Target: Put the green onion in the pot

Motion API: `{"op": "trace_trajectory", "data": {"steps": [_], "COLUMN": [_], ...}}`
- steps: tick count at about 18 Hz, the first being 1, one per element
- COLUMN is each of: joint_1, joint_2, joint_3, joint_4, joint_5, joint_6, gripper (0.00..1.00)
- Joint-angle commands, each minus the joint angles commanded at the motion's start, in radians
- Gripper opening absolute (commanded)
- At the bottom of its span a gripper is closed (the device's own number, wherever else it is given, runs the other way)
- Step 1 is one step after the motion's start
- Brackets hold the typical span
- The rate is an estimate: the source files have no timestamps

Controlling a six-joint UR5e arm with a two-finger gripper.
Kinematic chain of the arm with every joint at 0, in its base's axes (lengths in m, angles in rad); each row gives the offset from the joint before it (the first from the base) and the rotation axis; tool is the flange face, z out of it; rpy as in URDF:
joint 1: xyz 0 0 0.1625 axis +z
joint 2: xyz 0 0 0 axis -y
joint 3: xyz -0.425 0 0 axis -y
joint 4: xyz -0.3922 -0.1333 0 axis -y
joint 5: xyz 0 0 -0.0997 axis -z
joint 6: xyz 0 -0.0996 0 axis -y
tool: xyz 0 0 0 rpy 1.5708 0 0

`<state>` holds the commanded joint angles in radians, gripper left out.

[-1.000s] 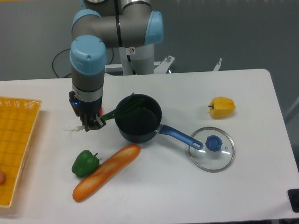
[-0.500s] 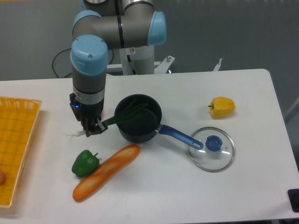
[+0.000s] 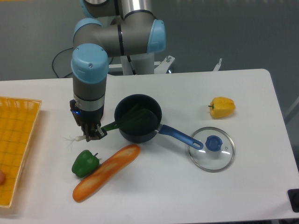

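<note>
Green onion [image 3: 122, 121] slants from the pincer [image 3: 91, 135], closed on its pale stem left of the pot [image 3: 138, 119], leaves reaching rightward over the rim.

The white tabletop [image 3: 154, 196] carries a dark saucepan [image 3: 138, 118], round glass lid [image 3: 211, 149], yellow pepper [image 3: 222, 107], green pepper [image 3: 85, 163], baguette [image 3: 106, 171] and, at the left edge, seemingly a yellow tray [image 3: 16, 144].

The pot [image 3: 138, 124] is set mid-table, the onion [image 3: 114, 124] laid over its 9 o'clock rim. The lid [image 3: 211, 149] is placed at its 4 o'clock, the baguette [image 3: 106, 171] at 7 o'clock.
</note>
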<state>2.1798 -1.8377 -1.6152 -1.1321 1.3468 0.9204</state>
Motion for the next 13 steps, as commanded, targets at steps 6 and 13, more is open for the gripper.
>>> {"op": "trace_trajectory", "data": {"steps": [6,13], "joint_1": [-0.003,0.000], "joint_2": [0.011,0.017], "joint_3": [-0.028,-0.058], "joint_4": [-0.002,0.000], "joint_5": [0.002,0.003], "joint_6": [0.009,0.046], "gripper": [0.00,0.00]}}
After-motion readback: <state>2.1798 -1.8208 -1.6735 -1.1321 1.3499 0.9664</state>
